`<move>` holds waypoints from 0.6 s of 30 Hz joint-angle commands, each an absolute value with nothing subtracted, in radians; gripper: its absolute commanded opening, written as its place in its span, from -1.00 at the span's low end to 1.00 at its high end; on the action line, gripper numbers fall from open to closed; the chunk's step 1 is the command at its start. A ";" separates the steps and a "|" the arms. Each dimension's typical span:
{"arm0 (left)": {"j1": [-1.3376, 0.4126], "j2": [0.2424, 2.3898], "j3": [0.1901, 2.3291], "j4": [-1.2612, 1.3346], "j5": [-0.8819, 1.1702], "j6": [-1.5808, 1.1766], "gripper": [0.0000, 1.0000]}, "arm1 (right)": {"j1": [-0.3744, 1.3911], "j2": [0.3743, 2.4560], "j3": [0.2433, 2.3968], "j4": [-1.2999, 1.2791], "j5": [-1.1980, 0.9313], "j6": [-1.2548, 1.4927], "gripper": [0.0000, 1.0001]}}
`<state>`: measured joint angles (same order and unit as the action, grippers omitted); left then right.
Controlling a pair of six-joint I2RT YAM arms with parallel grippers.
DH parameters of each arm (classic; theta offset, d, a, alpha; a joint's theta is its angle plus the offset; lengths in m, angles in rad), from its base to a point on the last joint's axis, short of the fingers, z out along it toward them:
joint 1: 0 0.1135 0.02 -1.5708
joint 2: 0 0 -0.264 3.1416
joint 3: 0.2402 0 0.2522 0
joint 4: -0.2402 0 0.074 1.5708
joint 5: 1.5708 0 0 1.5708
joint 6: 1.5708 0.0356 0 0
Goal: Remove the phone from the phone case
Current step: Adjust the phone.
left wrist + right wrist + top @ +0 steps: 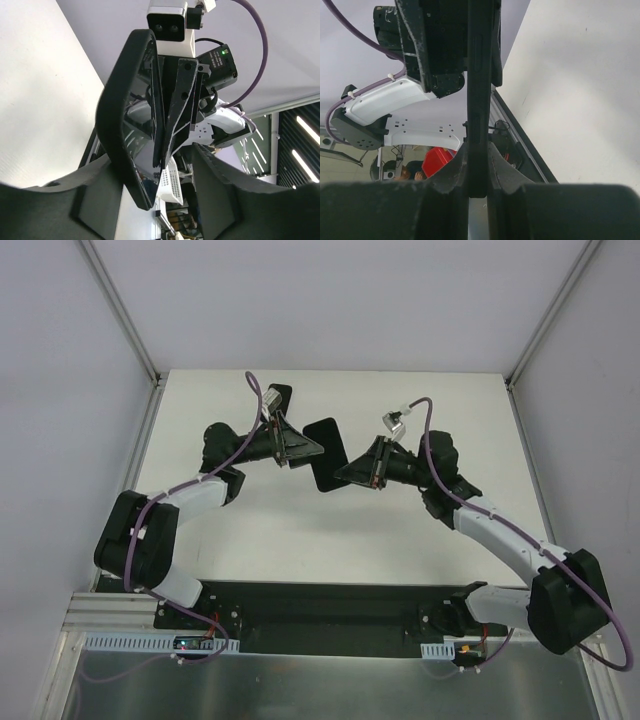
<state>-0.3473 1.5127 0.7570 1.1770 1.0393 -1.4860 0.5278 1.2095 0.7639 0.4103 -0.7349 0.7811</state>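
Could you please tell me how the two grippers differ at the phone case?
The right gripper's jaws are shut on the phone case's thin edge; the left gripper's stand apart around it. The right gripper reaches leftward, the left gripper rightward. Both meet one case.

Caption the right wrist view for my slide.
Right gripper clamps a black phone edge-on, facing the left arm over the white table.

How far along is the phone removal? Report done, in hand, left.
Done: the cased phone is up off the table, right claw shut on its edge. In hand: left claw open around its other side. Left: the separation itself; no phone shows free of the case.
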 commanded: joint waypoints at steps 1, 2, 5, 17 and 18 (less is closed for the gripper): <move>-0.354 1.526 0.796 1.292 1.042 -1.505 -0.08 | 0.525 1.210 0.779 0.587 -0.804 0.834 -0.97; -0.354 1.531 0.796 1.296 1.039 -1.508 -0.15 | 0.526 1.213 0.781 0.589 -0.808 0.836 -0.97; -0.354 1.537 0.795 1.313 1.025 -1.528 -0.41 | 0.526 1.232 0.791 0.589 -0.830 0.842 -0.97; -0.353 1.516 0.779 1.157 0.956 -1.531 -1.00 | 0.543 1.296 0.793 0.588 -0.864 0.828 0.06; -0.351 1.500 0.781 1.088 0.948 -1.505 -1.00 | 0.542 1.292 0.795 0.584 -0.862 0.827 0.35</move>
